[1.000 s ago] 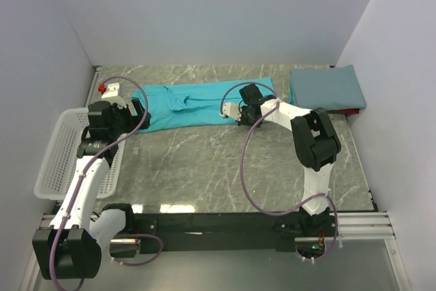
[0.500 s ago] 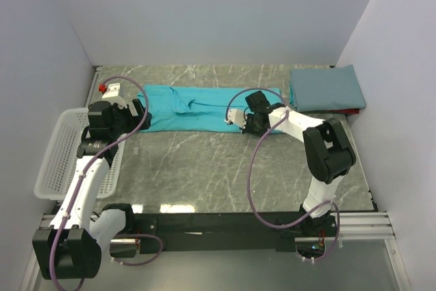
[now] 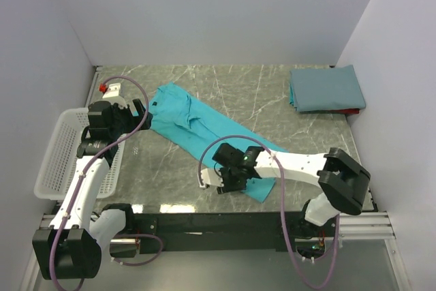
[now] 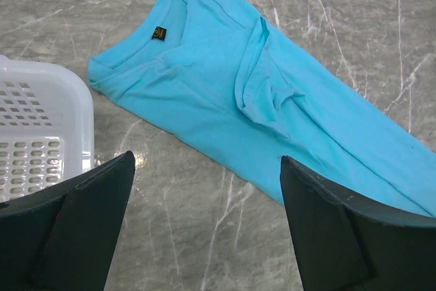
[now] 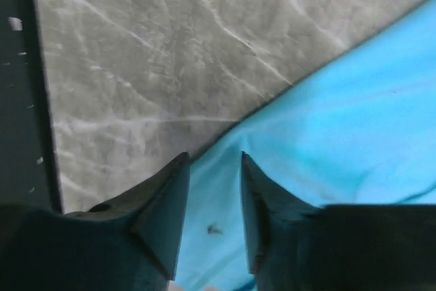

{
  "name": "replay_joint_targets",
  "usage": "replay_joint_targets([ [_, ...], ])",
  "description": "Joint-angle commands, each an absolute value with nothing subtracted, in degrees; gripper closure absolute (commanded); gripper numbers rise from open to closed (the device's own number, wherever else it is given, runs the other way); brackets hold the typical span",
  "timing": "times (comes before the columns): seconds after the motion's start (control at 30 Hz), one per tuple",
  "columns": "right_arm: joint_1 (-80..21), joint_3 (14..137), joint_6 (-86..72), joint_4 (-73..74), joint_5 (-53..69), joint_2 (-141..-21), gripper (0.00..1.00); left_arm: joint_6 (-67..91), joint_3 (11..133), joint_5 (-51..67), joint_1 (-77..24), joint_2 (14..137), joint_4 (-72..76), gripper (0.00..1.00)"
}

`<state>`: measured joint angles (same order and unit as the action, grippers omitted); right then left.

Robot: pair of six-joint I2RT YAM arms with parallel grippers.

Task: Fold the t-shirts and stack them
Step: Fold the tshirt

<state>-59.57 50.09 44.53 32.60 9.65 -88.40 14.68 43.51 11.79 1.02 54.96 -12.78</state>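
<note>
T-shirt (image 3: 204,124) on marbled table (image 3: 163,168), pale walls (image 3: 204,11)

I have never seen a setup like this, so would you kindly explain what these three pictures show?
Two robot arms, left and right, are bolted at the near edge of a marble table. The wide picture looks down from above; the other two come from wrist cameras. A teal t-shirt lies diagonally; a folded slate-blue t-shirt sits in the far right corner; a white mesh basket stands at the left. The left gripper is open near the collar. The right gripper is over its opposite end, jaws slightly apart, holding nothing.
</note>
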Motion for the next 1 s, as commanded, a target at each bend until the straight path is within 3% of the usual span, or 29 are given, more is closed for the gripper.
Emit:
replay_joint_targets([
  [0.0,-58.28,56.41,41.48,37.52,12.66,-83.94,0.54,14.24,45.79,12.75,0.79,54.23,-10.99,0.07],
  [0.23,-37.38,70.90,36.83,38.85,24.40,-89.46,0.51,14.15,45.79,12.48,0.70,54.67,-11.08,0.07],
  [0.4,-21.99,80.75,26.92,39.46,34.88,-103.07,0.50,14.15,45.97,12.92,0.70,55.46,-11.34,0.07],
  [0.6,-17.23,93.58,20.05,40.96,37.53,-117.06,0.50,14.15,46.05,13.71,0.70,56.16,-11.51,0.07],
  [0.97,-17.31,100.19,9.94,40.17,32.52,-128.40,0.51,14.24,46.41,15.29,0.70,57.92,-11.78,0.05],
])
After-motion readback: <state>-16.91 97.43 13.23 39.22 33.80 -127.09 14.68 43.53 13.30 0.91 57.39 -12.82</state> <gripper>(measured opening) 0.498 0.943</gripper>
